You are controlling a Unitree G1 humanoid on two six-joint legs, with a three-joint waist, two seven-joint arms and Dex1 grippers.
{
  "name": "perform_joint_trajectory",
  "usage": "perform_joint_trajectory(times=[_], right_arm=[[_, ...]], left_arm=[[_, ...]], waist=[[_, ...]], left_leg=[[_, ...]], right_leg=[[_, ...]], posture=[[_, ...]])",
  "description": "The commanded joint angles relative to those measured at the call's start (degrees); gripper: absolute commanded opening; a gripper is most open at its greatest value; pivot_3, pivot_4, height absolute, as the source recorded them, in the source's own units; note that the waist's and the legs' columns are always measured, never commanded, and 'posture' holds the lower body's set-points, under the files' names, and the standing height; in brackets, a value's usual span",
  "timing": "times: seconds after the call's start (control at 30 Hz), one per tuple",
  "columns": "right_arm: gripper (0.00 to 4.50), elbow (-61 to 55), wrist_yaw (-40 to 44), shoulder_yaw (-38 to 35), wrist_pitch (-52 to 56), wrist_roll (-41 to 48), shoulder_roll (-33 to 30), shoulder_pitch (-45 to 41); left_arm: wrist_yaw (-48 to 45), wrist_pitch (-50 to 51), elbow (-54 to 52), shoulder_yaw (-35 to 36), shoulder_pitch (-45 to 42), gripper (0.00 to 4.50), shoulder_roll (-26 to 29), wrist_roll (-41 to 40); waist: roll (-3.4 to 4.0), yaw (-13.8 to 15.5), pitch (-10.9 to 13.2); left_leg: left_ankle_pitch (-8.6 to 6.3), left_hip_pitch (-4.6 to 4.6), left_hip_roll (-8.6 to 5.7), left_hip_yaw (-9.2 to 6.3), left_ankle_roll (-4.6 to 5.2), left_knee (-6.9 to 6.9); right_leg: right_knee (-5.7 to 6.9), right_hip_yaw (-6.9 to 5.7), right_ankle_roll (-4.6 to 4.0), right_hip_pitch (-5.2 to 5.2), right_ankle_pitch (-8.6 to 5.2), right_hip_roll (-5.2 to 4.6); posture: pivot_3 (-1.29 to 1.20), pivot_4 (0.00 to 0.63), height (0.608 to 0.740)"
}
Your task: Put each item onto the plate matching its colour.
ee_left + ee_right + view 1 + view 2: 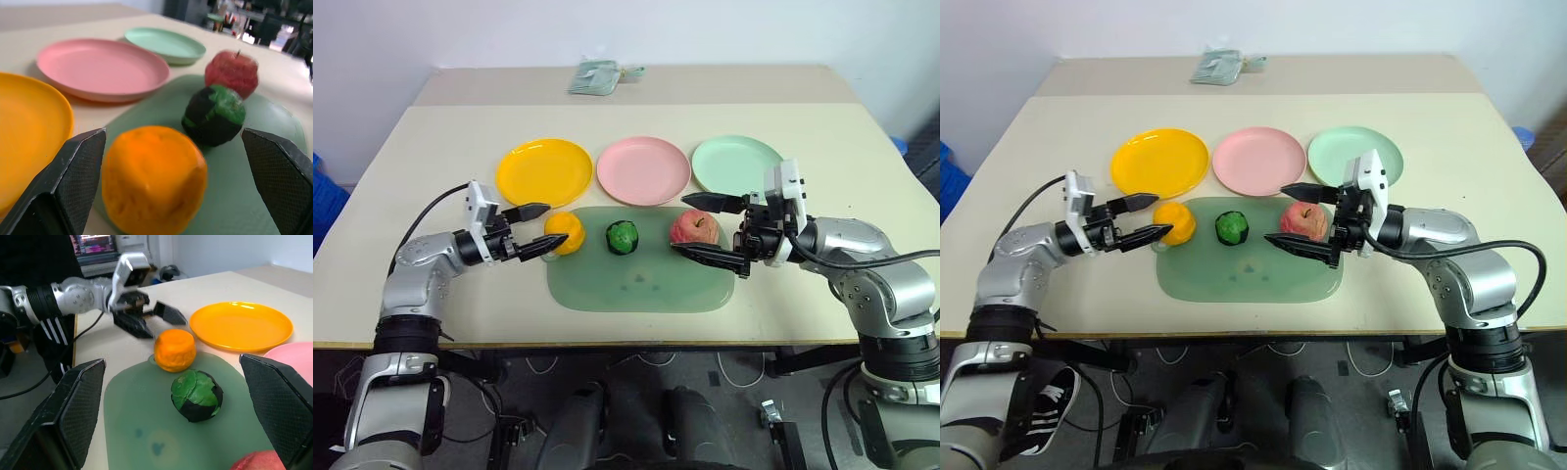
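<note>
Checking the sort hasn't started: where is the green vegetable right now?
In the left eye view the dark green vegetable sits mid-mat on the green mat, between the orange pepper and the red apple, in front of the pink plate.

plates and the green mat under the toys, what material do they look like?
Yellow plate, pink plate, mint plate: likely hard moulded plastic, uniform colour, smooth with soft sheen on the rims. Green mat: probably soft plastic or silicone, thin, flat, translucent, with the table tone showing through; can't confirm.
</note>
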Motion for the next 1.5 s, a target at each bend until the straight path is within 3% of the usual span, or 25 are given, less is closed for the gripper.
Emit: perform_joint_trajectory(times=[0.03,0.23,0.37,0.57,0.67,0.8,0.93,1.2,1.3,1.5], right_arm=[[4.47,-2.7,-1.2,-0.3,-1.1,0.4,0.5,-0.4],[4.47,-2.7,-2.3,0.2,-1.7,-0.1,1.0,0.2],[4.50,-2.7,-2.7,0.1,-1.5,0.1,0.9,0.2],[4.50,-0.8,-4.2,-0.4,-1.8,0.5,2.5,-1.2],[4.50,2.8,-8.9,-0.3,-5.1,-2.8,6.2,-3.8],[4.50,8.8,-15.7,0.9,-8.5,-7.9,11.6,-7.8],[4.50,10.8,-21.0,3.0,-9.5,-11.3,16.5,-10.1],[4.50,8.6,-22.4,4.3,-8.7,-12.0,18.1,-9.4],[4.50,7.9,-22.4,4.4,-8.5,-12.1,17.8,-9.1],[4.50,8.1,-21.9,4.6,-8.9,-13.0,16.4,-8.9]], left_arm=[[0.2,-3.8,2.8,-0.1,-2.3,4.50,-0.4,2.4],[-1.0,-8.5,9.4,-1.9,-4.2,4.50,-1.7,6.0],[-0.8,-10.4,8.2,-0.7,-4.3,3.34,-2.4,5.2],[3.7,-8.4,5.2,3.8,-6.4,3.34,-1.8,2.1],[12.4,-9.5,6.8,7.4,-10.2,3.34,-2.1,2.6],[25.4,-11.9,15.1,8.8,-16.3,3.34,-2.4,7.0],[32.5,-14.0,26.2,10.1,-22.8,3.34,-4.4,7.9],[37.1,-17.2,38.4,11.4,-28.0,3.34,-6.7,8.7],[37.7,-17.5,40.0,12.5,-28.8,4.46,-6.7,8.2],[34.4,-19.4,38.5,11.9,-29.0,4.46,-6.4,9.5]], waist=[[0.00,0.0,0.0],[0.00,0.0,0.0],[0.00,0.0,0.0],[0.00,0.0,0.0],[-0.03,0.0,0.0],[-0.06,0.0,0.0],[-0.07,0.0,0.0],[-0.10,-0.2,0.0],[-0.10,-0.2,0.0],[-0.10,-0.2,0.0]], left_leg=[[0.00,-0.01,0.00,0.00,0.00,0.00],[0.00,-0.01,0.00,0.00,0.00,0.01],[0.00,-0.01,-0.01,0.00,0.00,0.02],[0.00,-0.02,0.00,0.00,0.00,0.03],[0.00,-0.03,0.00,-0.01,0.00,0.06],[0.02,-0.01,-0.03,0.01,-0.02,0.11],[0.03,-0.02,-0.10,0.06,-0.02,0.09],[0.03,-0.13,-0.14,0.09,-0.01,0.10],[0.03,-0.13,-0.13,0.10,-0.01,0.09],[0.03,-0.13,-0.13,0.11,-0.01,0.09]], right_leg=[[0.00,0.00,0.00,-0.01,0.00,0.00],[0.01,-0.01,0.01,-0.01,0.00,0.01],[0.02,-0.01,0.01,-0.01,0.00,0.01],[0.04,-0.01,0.01,-0.02,0.00,0.01],[0.10,-0.01,0.01,-0.06,0.01,0.02],[0.23,-0.01,0.02,-0.08,0.01,0.08],[0.32,-0.05,0.03,-0.15,0.01,0.11],[0.39,-0.05,0.05,-0.30,0.02,0.12],[0.40,-0.04,0.05,-0.31,0.02,0.12],[0.41,-0.04,0.05,-0.32,0.02,0.13]], posture=[[0.00,0.150,0.740],[0.00,0.150,0.740],[0.00,0.150,0.740],[0.00,0.150,0.740],[0.00,0.150,0.740],[0.00,0.150,0.740],[0.00,0.150,0.740],[0.00,0.150,0.740],[0.00,0.150,0.740],[0.00,0.150,0.740]])
